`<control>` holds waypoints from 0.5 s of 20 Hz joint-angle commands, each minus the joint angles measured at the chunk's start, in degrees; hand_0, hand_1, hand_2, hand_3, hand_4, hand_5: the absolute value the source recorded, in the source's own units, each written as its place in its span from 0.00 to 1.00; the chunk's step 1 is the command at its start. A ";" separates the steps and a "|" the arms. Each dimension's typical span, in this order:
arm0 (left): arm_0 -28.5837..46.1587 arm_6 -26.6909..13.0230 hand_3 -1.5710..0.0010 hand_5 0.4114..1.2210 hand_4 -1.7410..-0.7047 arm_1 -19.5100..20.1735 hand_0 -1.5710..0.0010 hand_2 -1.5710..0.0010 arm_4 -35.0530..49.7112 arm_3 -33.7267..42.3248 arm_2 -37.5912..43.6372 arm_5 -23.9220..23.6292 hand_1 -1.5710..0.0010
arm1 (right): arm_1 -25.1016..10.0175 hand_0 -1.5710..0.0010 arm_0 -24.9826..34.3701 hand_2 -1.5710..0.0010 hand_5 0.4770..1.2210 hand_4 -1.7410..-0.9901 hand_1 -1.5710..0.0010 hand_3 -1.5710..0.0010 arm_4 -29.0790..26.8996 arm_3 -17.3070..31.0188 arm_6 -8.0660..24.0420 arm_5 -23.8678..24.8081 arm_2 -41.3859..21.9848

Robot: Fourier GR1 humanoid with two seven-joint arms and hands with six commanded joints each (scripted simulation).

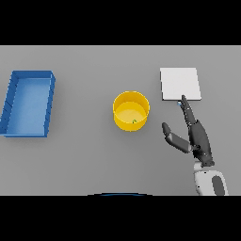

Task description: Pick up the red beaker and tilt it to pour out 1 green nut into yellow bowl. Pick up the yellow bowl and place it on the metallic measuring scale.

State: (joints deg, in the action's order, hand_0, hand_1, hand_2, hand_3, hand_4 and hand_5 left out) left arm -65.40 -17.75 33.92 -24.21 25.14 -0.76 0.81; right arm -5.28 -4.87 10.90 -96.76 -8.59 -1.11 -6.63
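So, pour step looks done from where I sit: the yellow bowl (131, 111) has a small green nut (134, 121) lying on its floor, toward the near-right side, just one as far as I can make out. Bowl stands upright on the grey tabletop (94, 155), roughly mid-scene, nothing touching it.

Red beaker: not in view anywhere, so I can't say where it ended up.

Second half of the task is not yet done. The metallic measuring scale (180, 84), a pale square plate, sits to the bowl's right and a bit farther back, near it but clearly apart, w/ nothing on top.

My right robot hand (195, 134) is the only one showing. It comes in from the lower right, fingers straight and stretched fwd, thumb splayed off to the bowl's side, holding nothing. Its longest fingertip reaches about to the scale's near edge; can't tell if it touches or hovers above. The hand is right of the bowl w/ a clear gap between the thumb and the bowl wall. Left robot hand isn't in view.

A blue tray (28, 103) sits well off to the far left, looks empty, prob. no part in what's left.

My read: abt halfway. Left to do: get the hand round the bowl, lift w/o tipping the nut out, set it square on the scale.
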 commanded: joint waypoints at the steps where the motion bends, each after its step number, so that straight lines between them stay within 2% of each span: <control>1: 3.24 -0.74 0.00 1.00 0.00 -0.24 0.00 0.00 1.49 2.78 0.70 -1.11 0.00 | -0.03 1.00 -0.11 1.00 0.24 0.82 1.00 1.00 -0.31 -0.64 -0.10 -0.18 -0.03; 3: 11.14 -1.85 0.00 1.00 0.00 -0.76 0.00 0.00 4.38 10.06 1.48 -2.36 0.00 | 0.20 1.00 0.68 1.00 0.26 0.81 1.00 1.00 -0.65 0.38 0.69 -0.25 0.14; 5: 18.53 -3.77 0.00 1.00 0.00 -1.66 0.00 0.00 6.83 18.05 1.98 -3.85 0.00 | -0.63 1.00 -0.18 1.00 0.27 0.79 1.00 1.00 -0.17 0.05 -1.32 -0.38 0.18; 7: 24.28 -6.03 0.00 1.00 0.00 -3.14 0.00 0.00 8.19 23.65 1.87 -5.21 0.00 | -0.37 1.00 0.94 1.00 0.27 0.77 1.00 1.00 0.10 0.41 0.00 0.07 0.23; 9: 28.88 -7.95 0.00 0.91 0.00 -3.50 0.00 0.00 9.28 29.47 1.79 -5.69 0.00 | -0.45 1.00 -0.49 1.00 0.27 0.76 1.00 1.00 0.13 -0.25 -1.44 0.01 0.10; 10: 30.92 -9.13 0.00 0.85 0.00 -3.99 0.00 0.00 9.84 32.11 1.64 -6.07 0.00 | -0.30 1.00 0.21 1.00 0.27 0.76 1.00 1.00 0.05 0.13 -0.80 -0.16 -0.02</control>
State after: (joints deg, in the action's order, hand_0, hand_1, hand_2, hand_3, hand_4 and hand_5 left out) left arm -34.43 -26.74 29.89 -14.33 57.22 0.85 -5.21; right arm -5.57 -4.64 10.96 -96.64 -9.31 -1.27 -6.65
